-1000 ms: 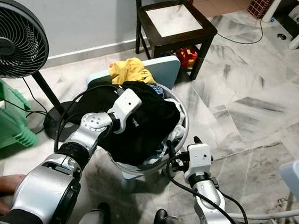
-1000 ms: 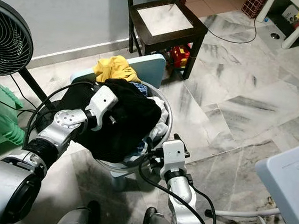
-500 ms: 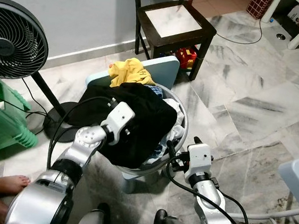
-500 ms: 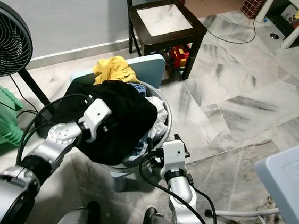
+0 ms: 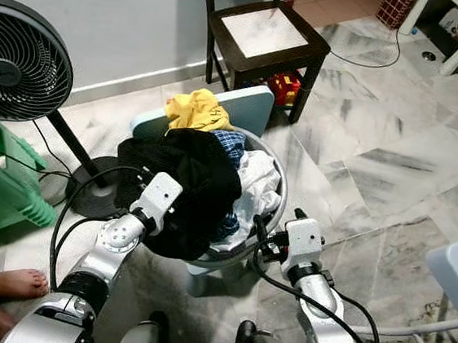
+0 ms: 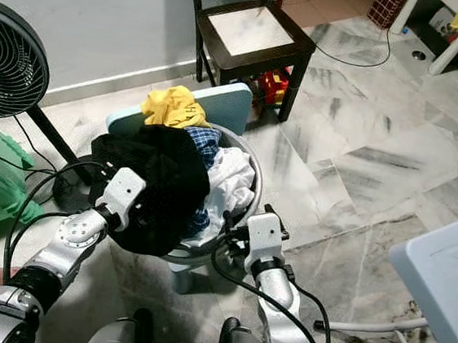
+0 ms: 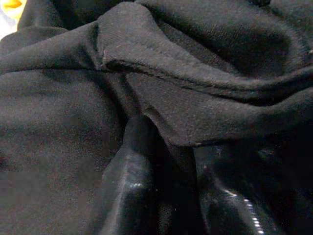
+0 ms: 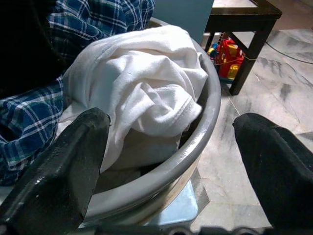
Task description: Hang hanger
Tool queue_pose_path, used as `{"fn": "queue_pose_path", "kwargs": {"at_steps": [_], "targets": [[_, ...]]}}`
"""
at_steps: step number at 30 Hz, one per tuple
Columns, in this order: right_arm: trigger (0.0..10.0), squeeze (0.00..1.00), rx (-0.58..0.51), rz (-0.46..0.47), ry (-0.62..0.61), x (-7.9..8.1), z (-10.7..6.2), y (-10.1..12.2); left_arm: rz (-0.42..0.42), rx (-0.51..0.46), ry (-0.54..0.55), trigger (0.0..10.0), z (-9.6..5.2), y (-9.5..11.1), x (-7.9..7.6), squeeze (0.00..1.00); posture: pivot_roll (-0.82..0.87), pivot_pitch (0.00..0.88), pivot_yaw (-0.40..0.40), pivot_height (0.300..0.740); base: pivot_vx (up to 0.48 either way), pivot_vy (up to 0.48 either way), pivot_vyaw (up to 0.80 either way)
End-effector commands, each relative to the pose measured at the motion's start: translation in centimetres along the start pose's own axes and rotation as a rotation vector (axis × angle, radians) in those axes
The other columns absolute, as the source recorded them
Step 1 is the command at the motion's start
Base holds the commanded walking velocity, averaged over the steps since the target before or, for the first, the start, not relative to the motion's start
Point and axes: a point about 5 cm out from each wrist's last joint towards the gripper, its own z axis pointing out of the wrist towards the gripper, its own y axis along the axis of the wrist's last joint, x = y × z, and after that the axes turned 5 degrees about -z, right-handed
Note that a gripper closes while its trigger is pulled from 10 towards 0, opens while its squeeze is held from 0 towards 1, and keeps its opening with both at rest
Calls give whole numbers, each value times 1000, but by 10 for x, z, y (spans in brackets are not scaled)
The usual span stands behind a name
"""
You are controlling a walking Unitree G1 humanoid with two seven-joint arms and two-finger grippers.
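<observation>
Broadly, a marble floor (image 5: 394, 156) carries a dark wooden chair (image 5: 264, 36), a black fan (image 5: 19, 59) and a grey laundry basin (image 5: 274, 194) heaped with clothes. Draped over the near rim of the heap lies a black garment (image 5: 199, 185), beside a white shirt (image 8: 146, 103), a blue plaid cloth (image 5: 232, 146) and a yellow one (image 5: 194, 109). The left gripper (image 7: 168, 191) is clenched on the black garment. The right gripper (image 8: 171, 161) hovers spread wide at the basin's rim. No hanger can be made out.
</observation>
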Motion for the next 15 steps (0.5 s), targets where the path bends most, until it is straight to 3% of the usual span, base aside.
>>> {"fn": "queue_pose_path", "kwargs": {"at_steps": [1, 11, 15], "targets": [[10000, 0, 28, -2, 9, 2, -4, -7, 11, 10, 27, 0, -4, -4, 3, 0, -15, 257, -11, 740, 0, 0, 0], [10000, 0, 29, 0, 4, 2, -3, -7, 72, -109, 90, 0, 0, 19, 7, 0, -15, 252, -4, 740, 0, 0, 0], [10000, 0, 28, 3, 1, 3, -3, -7, 60, -168, 109, 0, -7, 20, -5, 0, -10, 252, 0, 740, 0, 0, 0]]}}
